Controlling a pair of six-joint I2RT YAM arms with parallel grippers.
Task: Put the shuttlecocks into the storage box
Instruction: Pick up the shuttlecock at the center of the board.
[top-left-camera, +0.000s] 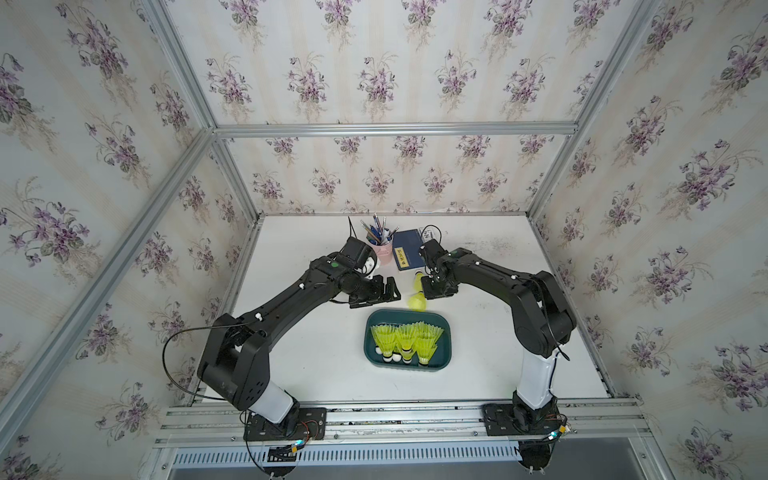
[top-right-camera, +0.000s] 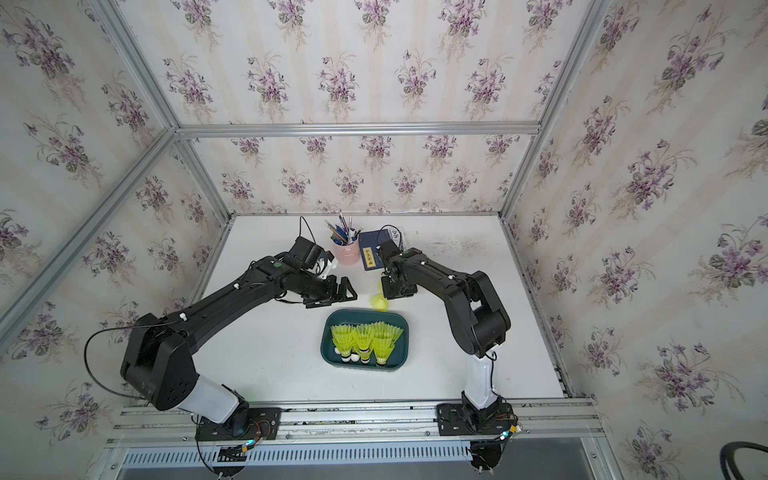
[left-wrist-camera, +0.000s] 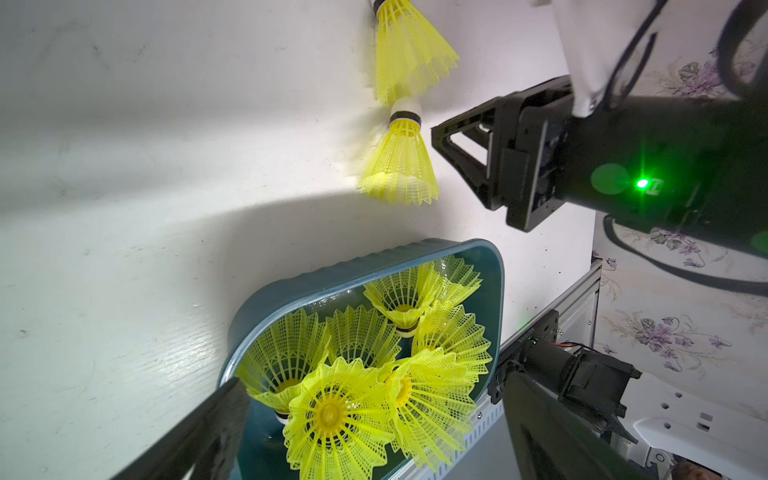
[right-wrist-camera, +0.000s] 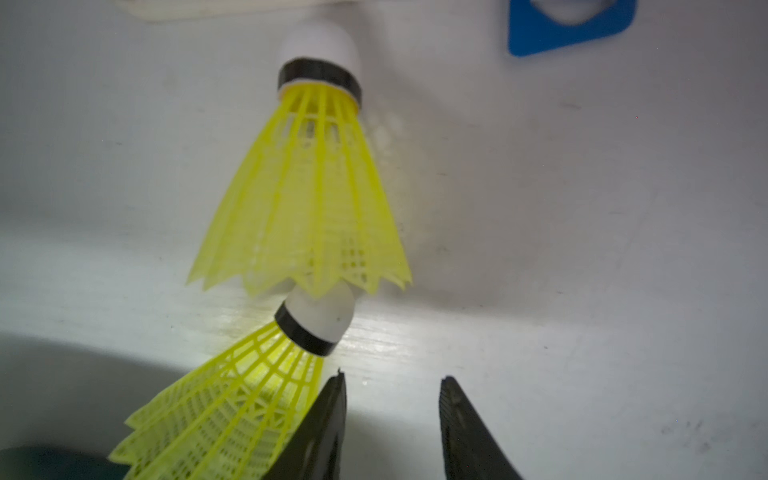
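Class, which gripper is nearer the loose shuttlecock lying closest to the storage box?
Right. The right gripper is just beside that shuttlecock; the left gripper is farther off on its other side.

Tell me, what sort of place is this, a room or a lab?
Probably a lab booth dressed as a home: wallpaper panels on a metal frame, two arms bolted to a rail, a pen cup on the table.

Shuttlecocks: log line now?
neon yellow plastic shuttlecocks: cluster in dark teal shallow tray, two loose outside | right hand: open | left hand: open
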